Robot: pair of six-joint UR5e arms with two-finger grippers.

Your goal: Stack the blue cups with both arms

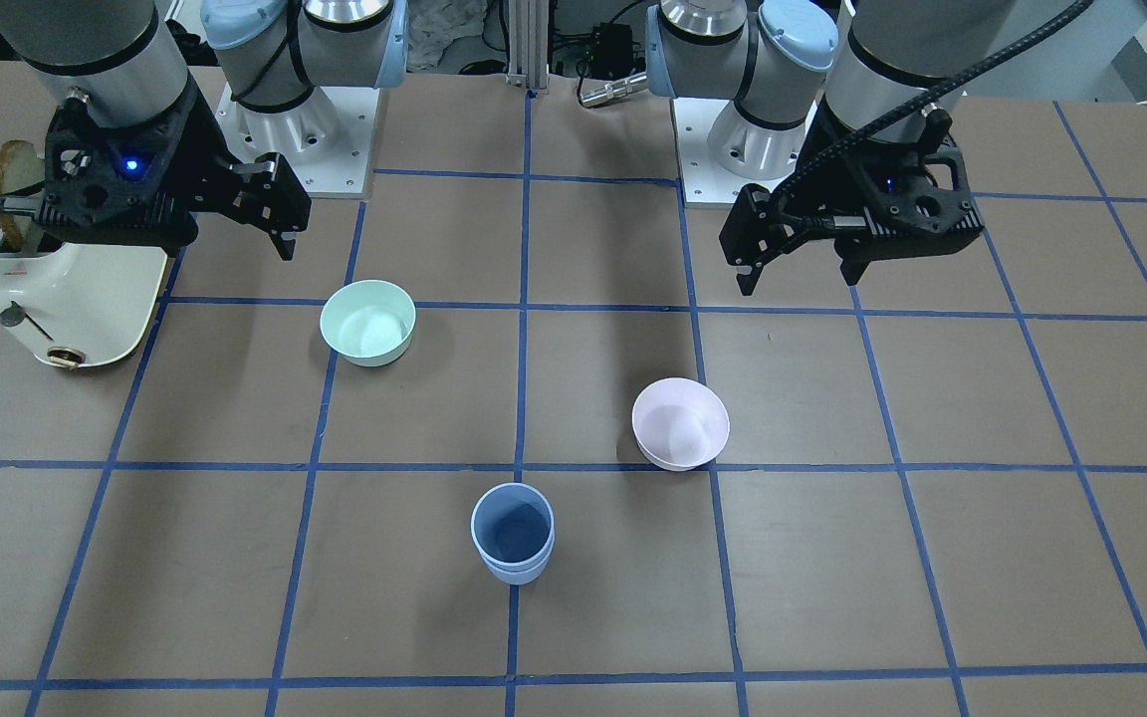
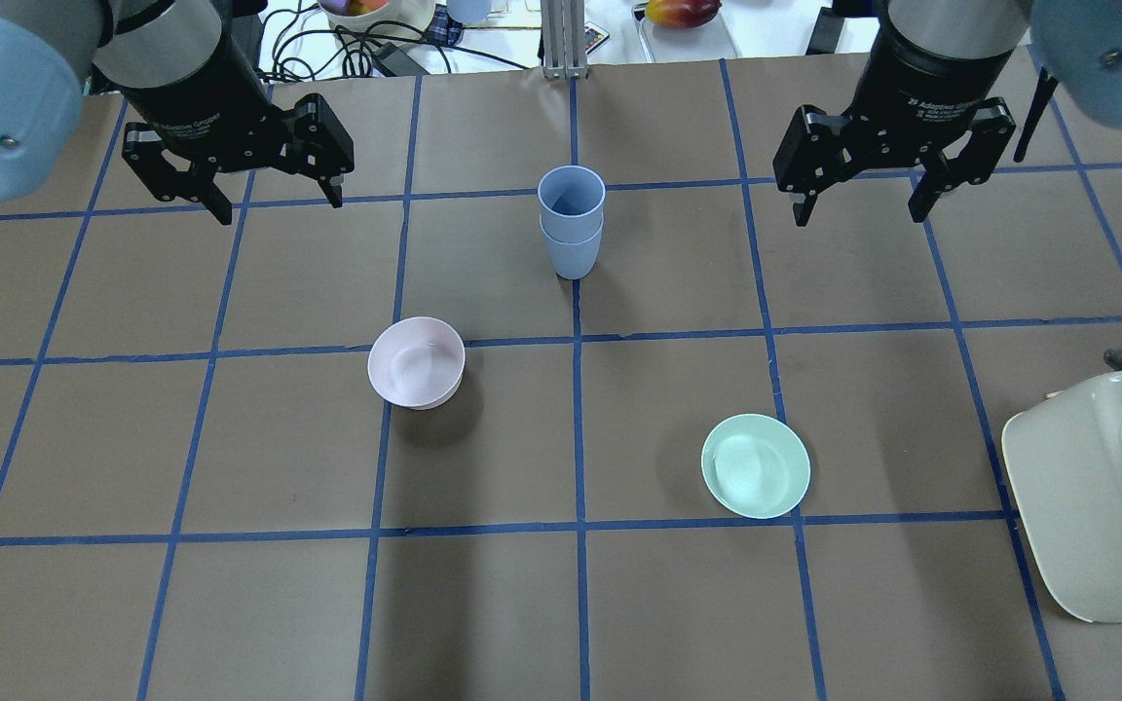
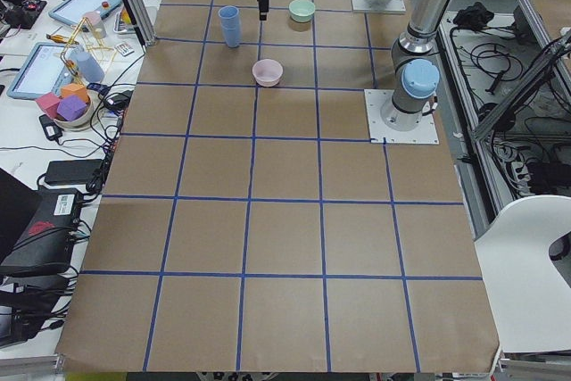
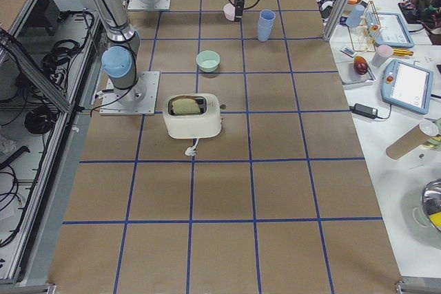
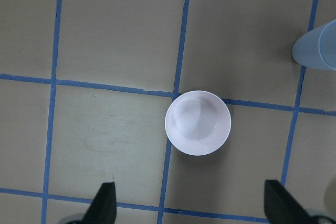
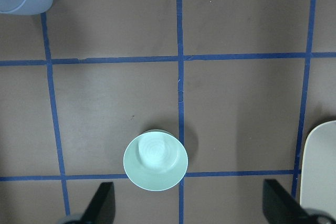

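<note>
The left tool (image 2: 277, 195) hangs in the upper left of the overhead view. Its two black fingers (image 5: 105, 205) are spread wide, with nothing between them and nothing touching them. It is raised clear of the worktop (image 2: 230, 604). The right tool (image 2: 858, 204) hangs in the upper right of the same view, at much the same height. Its fingers (image 6: 102, 203) are just as wide apart and it holds nothing.

Between the two tools, upper centre of the overhead view, stand the blue cups (image 2: 571, 229). One is nested inside the other, upright, mouths up, and the stack rests on a blue tape line, well apart from both tools. In the left wrist view only the stack's side shows, at the right edge. In the right wrist view it shows in the top left corner.

The left wrist view shows a pink bowl (image 5: 198, 123) on the worktop, near the middle of the frame. In the overhead view it lies left of centre. The right wrist view shows a green bowl (image 6: 155, 161) in the lower middle of the frame. In the overhead view it lies right of centre and lower down.

A cream toaster (image 2: 1097, 497) sits at the right edge of the overhead view. In the front-facing view a slice of bread (image 1: 11, 189) stands in its slot.
</note>
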